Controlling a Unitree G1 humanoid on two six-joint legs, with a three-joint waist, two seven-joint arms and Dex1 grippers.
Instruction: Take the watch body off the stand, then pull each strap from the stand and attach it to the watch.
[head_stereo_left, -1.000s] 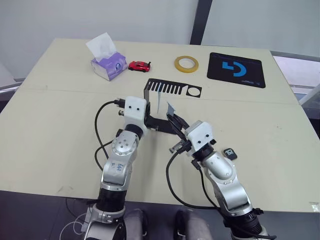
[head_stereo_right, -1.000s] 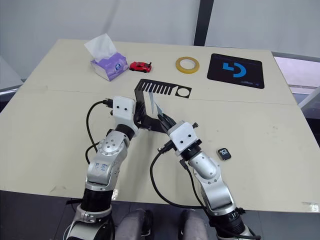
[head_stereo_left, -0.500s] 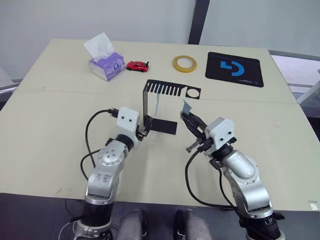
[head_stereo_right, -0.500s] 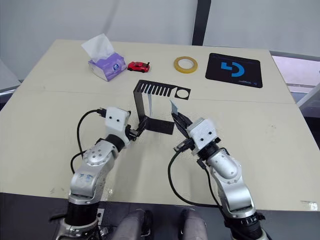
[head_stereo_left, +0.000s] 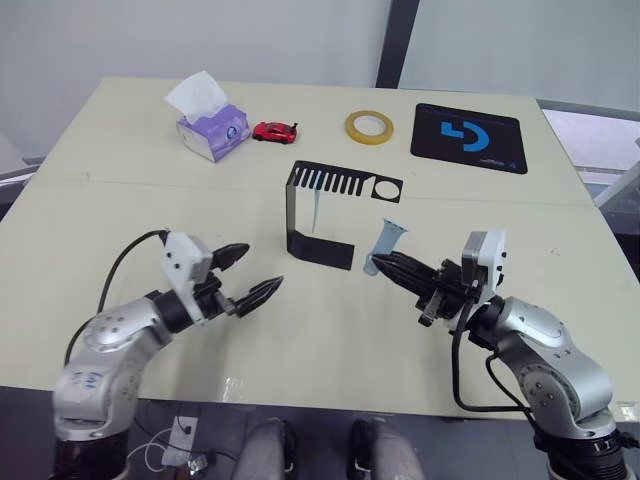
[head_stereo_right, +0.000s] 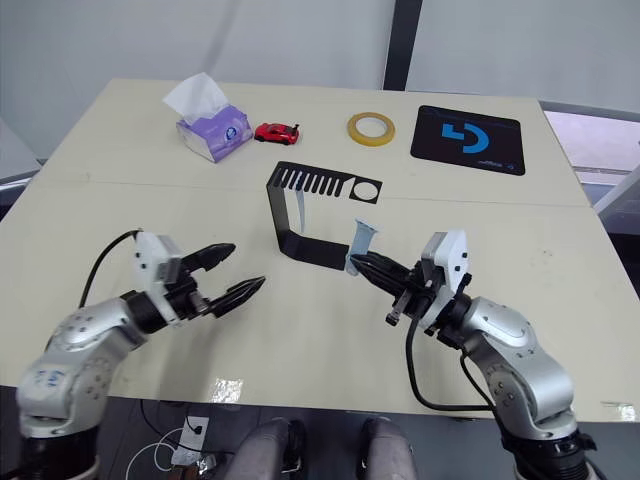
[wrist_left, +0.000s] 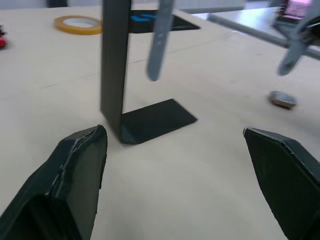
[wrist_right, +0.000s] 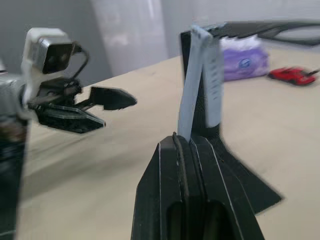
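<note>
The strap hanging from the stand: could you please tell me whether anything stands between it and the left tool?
Only the stand's own upright, which rises on the left tool's side of the strap; the left wrist view shows the strap hanging clear just beside it.

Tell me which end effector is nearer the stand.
Right. The right end effector, holding a strap, sits just beside the stand's foot; the left end effector is open, farther off.

Head stereo pair: high, looking forward and down over the whole desk (head_stereo_left: 120, 200), near-identical framing. Left wrist cam: low over the desk, close, facing the stand (wrist_left: 116, 75). Right wrist cam: low, facing the stand (wrist_right: 200, 90) from the opposite side, left end effector (wrist_right: 95, 107) beyond.
</note>
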